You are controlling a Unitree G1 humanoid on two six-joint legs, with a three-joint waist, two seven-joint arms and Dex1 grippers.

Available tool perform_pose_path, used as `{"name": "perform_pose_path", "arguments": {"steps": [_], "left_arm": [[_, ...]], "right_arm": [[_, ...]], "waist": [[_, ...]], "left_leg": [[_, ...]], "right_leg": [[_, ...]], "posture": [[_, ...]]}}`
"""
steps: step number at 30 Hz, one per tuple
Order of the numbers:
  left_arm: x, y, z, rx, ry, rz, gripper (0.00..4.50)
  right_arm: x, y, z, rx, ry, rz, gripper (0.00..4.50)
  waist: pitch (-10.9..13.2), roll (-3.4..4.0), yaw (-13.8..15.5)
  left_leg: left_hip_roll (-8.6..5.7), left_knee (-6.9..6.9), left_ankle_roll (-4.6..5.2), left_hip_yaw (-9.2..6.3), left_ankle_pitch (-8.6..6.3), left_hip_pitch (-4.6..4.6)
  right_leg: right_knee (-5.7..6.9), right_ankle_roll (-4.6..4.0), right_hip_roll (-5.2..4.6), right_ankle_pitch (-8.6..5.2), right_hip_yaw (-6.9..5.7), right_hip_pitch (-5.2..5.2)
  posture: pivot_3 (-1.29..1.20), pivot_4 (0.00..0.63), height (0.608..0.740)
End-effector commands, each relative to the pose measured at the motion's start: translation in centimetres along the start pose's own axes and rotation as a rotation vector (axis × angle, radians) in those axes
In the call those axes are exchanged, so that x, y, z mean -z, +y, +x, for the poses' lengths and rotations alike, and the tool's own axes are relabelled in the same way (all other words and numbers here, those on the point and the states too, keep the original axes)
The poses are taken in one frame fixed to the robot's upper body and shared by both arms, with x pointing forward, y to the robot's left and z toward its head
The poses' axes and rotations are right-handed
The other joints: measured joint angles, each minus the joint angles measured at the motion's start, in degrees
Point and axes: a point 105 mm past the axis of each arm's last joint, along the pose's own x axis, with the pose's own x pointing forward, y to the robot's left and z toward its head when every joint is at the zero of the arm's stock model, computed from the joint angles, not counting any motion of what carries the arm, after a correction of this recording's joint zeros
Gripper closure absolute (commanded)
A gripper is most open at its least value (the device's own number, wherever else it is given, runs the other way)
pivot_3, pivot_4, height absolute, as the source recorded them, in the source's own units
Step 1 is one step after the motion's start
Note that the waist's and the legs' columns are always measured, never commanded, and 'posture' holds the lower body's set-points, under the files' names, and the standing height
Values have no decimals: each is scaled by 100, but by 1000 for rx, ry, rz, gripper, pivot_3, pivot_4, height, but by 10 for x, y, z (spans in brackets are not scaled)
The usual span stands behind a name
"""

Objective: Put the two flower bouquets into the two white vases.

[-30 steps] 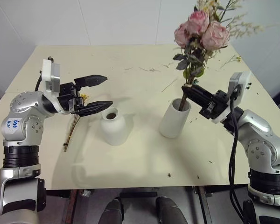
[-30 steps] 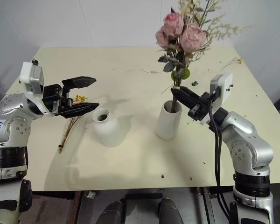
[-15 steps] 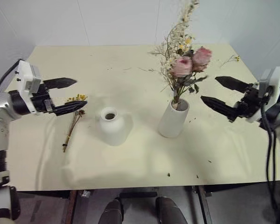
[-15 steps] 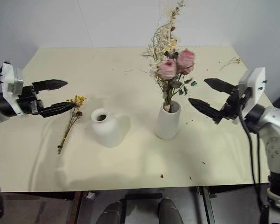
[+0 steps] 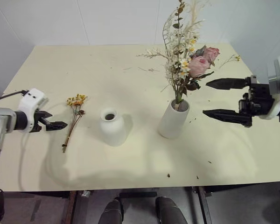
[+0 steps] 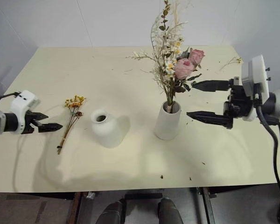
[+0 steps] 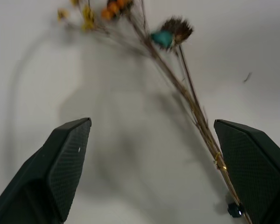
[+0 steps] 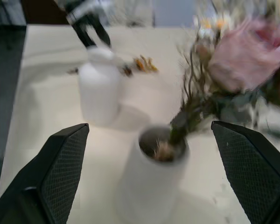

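Rose bouquet [image 5: 189,63] dropped into cylinder vase [image 5: 173,119]; both grippers' fingers released.

Large bouquet [image 5: 186,56] in tall vase [image 5: 173,119], small bunch [image 5: 73,119] left of short vase [image 5: 113,127]

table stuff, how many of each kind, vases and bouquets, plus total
White vases: 2, the short bottle-shaped vase and the tall cylinder vase.
Bouquets: 2, the pink rose bouquet standing in the cylinder vase, and the small yellow-orange bouquet lying on the table.
Total: 4
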Motion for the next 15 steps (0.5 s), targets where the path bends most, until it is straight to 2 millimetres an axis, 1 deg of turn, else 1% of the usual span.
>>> {"name": "perform_pose_path", "arguments": {"steps": [1,5,7,9,12,15], "left_arm": [[-11,-8,7,-14,12,-13,0],[-17,-19,21,-1,39,-35,0],[-16,-27,26,10,83,-35,0],[-13,-28,28,13,111,-30,0],[-11,-25,27,16,129,-14,649],[-13,-25,25,22,135,-4,1606]], "right_arm": [[-8,5,13,-31,-40,-46,64],[-9,9,25,-59,-90,-54,64],[-10,13,31,-74,-107,-52,64],[-10,14,33,-77,-118,-46,64],[-10,19,39,-82,-128,-43,0],[-11,20,40,-71,-139,-47,0]], "waist": [[1,-1,2],[1,-3,13],[1,-3,17],[1,-2,12],[1,-2,2],[1,-3,14]], "left_leg": [[-1,3,0,1,0,-1],[-2,13,-1,-5,0,-8],[-3,14,-1,-5,0,-9],[-3,14,-1,-5,1,-9],[-3,13,-1,-5,1,-7],[-3,16,-1,-5,1,-7]], "right_leg": [[2,1,0,1,1,0],[5,2,0,2,-3,-1],[4,3,0,2,-3,-2],[4,4,0,2,-2,-2],[6,4,0,2,-2,-2],[8,4,0,2,-2,-2]], "posture": [[0,150,740],[0,150,740],[0,150,740],[0,150,740],[0,150,740],[0,150,740]]}}
